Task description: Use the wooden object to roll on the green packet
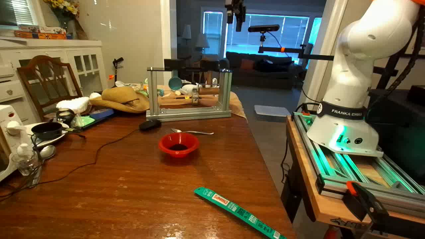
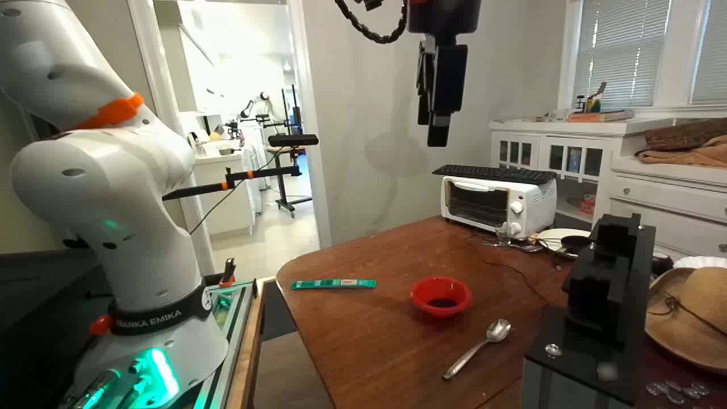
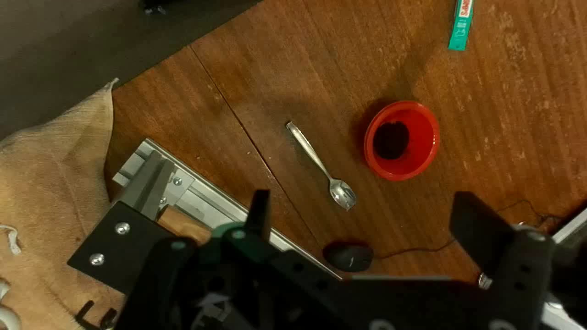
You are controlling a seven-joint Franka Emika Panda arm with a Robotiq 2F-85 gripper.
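Observation:
The green packet [image 1: 237, 210] is a long flat strip lying on the table; it also shows in an exterior view [image 2: 334, 284], and its end shows in the wrist view [image 3: 461, 27]. A tan wooden cylinder [image 1: 209, 90], seemingly the wooden object, lies level within the metal frame's opening. A wooden piece, probably the same thing, shows partly hidden under the frame's black top in the wrist view [image 3: 184, 223]. My gripper [image 3: 364, 201] is open and empty, its fingers wide apart. It hangs high above the table in both exterior views [image 1: 234, 24] [image 2: 431, 128], apart from everything.
A metal frame [image 1: 189, 114] with a black top stands on the table. A red bowl [image 1: 179, 145] with dark contents, a spoon [image 3: 316, 156] and a corded mouse [image 3: 348, 256] lie near it. A straw hat [image 1: 121, 99] and a toaster oven [image 2: 483, 204] stand farther off.

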